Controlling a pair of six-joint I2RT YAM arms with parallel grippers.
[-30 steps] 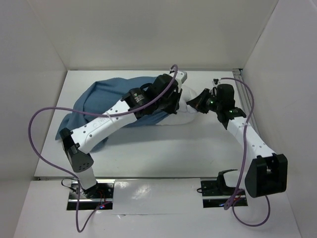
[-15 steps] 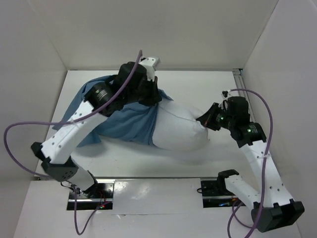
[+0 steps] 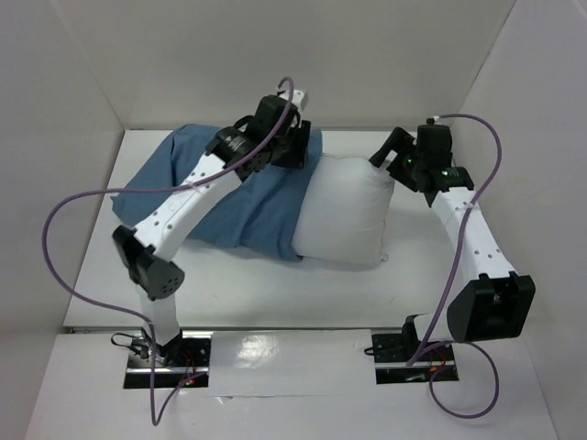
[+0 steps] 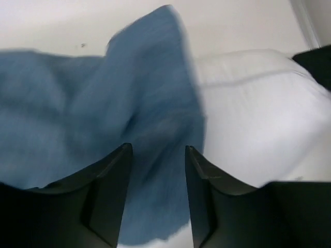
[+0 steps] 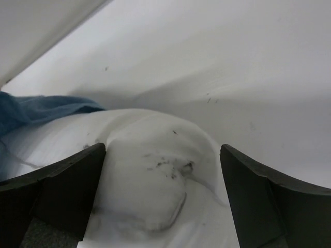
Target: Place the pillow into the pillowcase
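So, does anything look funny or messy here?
A little. The pillow is only partly inside the pillowcase; its right half sticks out bare. In the right wrist view, the pillow's corner has small dark smudges, like dirt marks. The pillowcase is wrinkly, but nothing looks torn or spilled.

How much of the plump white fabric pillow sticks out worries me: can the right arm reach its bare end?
Probably yes: the right arm, jaws open, hovers over the pillow at its bare corner, nothing between.
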